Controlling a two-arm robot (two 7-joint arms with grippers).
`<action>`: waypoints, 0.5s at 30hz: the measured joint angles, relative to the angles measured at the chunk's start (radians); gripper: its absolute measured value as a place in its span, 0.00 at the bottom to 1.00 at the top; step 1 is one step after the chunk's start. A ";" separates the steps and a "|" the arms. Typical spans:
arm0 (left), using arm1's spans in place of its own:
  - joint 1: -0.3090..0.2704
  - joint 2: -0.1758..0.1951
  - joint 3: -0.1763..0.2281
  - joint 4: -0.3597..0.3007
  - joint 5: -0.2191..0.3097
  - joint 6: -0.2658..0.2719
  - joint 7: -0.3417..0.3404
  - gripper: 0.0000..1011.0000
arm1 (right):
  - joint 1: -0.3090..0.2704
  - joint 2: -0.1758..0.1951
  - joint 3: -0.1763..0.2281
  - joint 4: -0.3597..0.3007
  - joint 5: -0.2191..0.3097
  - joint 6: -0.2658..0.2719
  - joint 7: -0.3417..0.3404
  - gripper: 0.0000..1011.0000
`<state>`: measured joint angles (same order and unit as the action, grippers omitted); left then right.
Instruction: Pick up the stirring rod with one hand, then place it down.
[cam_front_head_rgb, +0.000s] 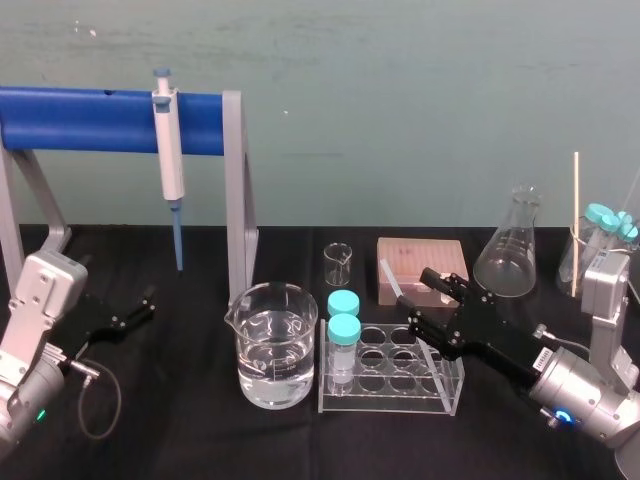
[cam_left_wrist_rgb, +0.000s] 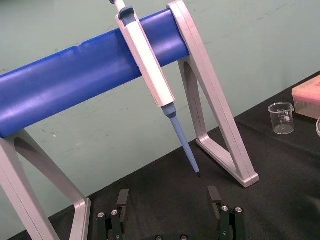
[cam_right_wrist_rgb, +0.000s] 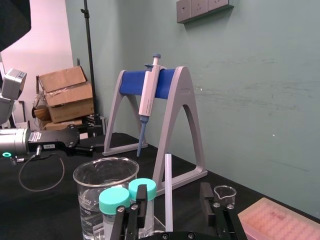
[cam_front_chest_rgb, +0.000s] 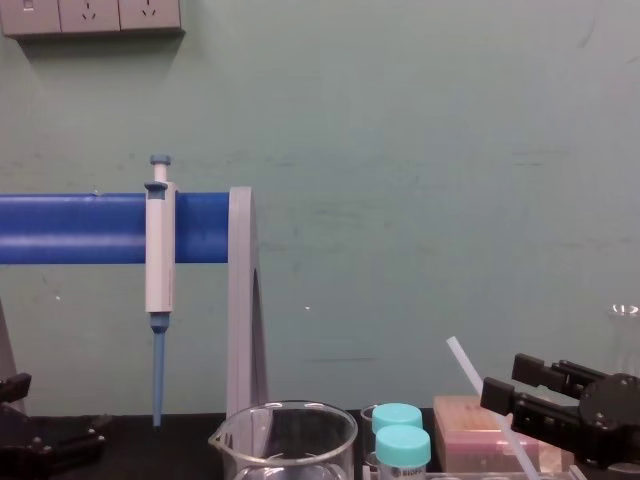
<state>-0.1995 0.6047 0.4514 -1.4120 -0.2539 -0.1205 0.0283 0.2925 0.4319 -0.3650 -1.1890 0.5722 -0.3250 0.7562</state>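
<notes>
Two grippers are on the table, but the left gripper (cam_left_wrist_rgb: 168, 202) sits spread and idle at the table's left, near the pipette stand (cam_front_head_rgb: 237, 180). Further right stand the water beaker (cam_front_head_rgb: 272, 345), two capped tubes (cam_front_head_rgb: 343, 330) and the clear rack (cam_front_head_rgb: 385, 395), all close under the work. The stirring rod (cam_right_wrist_rgb: 168, 190) leans tilted above the rack, between the fingers (cam_right_wrist_rgb: 205, 197) of the right gripper (cam_right_wrist_rgb: 173, 187). These are spread to either side of it and seem not to touch it; its lower end is hidden. Closing off-centre could push the rod sideways rather than pinch it, and so thin and smooth a rod may slip or swing. A careless lift could knock the tubes or rack, or tip the beaker.
</notes>
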 joint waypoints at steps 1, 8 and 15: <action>0.000 0.000 0.000 0.000 0.000 0.000 0.000 0.99 | 0.000 0.000 0.000 0.000 0.000 0.000 0.000 0.67; 0.000 0.000 0.000 0.000 0.000 0.000 0.000 0.99 | 0.000 0.000 0.000 0.001 0.000 0.000 0.001 0.85; 0.000 0.000 0.000 0.000 0.000 0.000 0.000 0.99 | -0.023 0.014 0.037 -0.090 -0.013 -0.002 -0.061 0.99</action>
<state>-0.1995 0.6047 0.4514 -1.4120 -0.2539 -0.1205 0.0283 0.2695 0.4459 -0.3282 -1.2793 0.5594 -0.3270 0.6956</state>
